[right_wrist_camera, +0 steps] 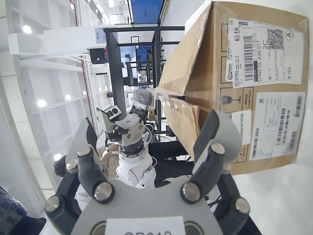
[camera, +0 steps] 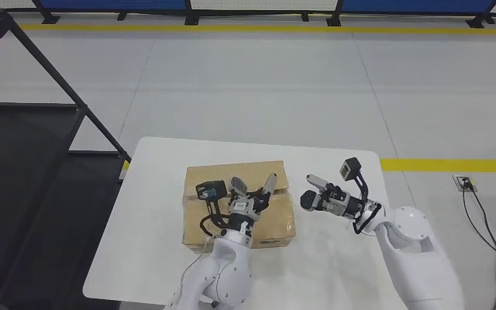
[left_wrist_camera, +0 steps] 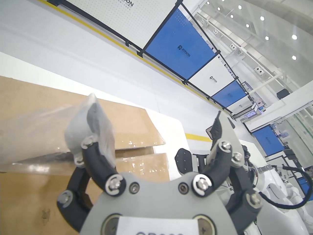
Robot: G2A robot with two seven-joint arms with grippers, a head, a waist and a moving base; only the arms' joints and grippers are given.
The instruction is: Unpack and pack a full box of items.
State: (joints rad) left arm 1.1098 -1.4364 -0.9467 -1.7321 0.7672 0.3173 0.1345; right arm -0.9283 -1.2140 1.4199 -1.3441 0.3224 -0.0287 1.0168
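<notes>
1. Box of cardboard sits mid-table. The left gripper hovers above it with fingers spread, and the right gripper is just beside it.
2. Left wrist view: clear plastic film drapes one finger in front of the box flap. The jaws are released and grasp nothing.
3. Right wrist view: the box's labelled side is near, with its flaps ajar. The right gripper is spread and empty.

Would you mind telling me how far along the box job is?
Done: the cardboard box flaps are parted. In hand: the left tool is open above the box, clear plastic wrap against one finger; the right tool sits open beside it. Left: apparently all unpacking and repacking.
</notes>
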